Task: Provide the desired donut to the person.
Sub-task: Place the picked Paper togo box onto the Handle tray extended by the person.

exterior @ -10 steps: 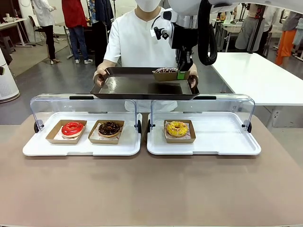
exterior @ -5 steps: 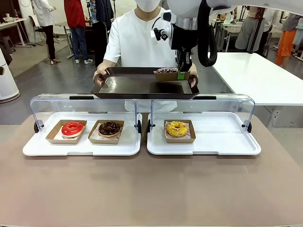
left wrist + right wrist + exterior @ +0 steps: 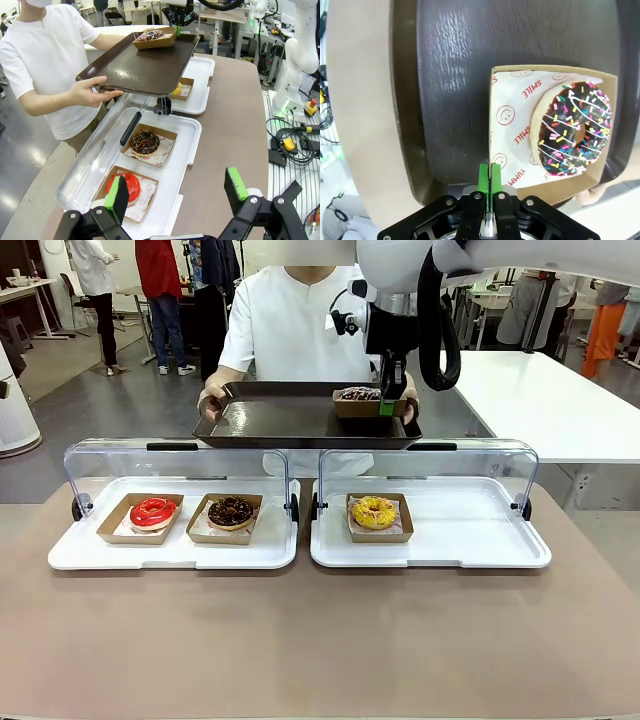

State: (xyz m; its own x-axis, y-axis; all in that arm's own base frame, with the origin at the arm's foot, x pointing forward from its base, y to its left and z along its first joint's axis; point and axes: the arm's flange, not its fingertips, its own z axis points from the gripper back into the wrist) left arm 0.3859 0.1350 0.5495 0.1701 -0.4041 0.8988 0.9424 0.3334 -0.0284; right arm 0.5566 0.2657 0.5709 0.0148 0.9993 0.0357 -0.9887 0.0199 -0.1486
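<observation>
Grey floor (image 3: 70,410), wht table (image 3: 540,400) behind

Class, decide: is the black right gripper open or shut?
Shut: the right gripper pinches a wall of the brown cardboard donut box between its green pads.

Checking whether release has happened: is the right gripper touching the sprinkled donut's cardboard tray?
Touching. In the right wrist view the right gripper has its green pads shut on a side wall of the cardboard tray, with no gap.

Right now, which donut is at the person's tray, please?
The rainbow-sprinkled donut, its box pinched by the right gripper; the red, yellow and dark ones lie on white trays.
</observation>
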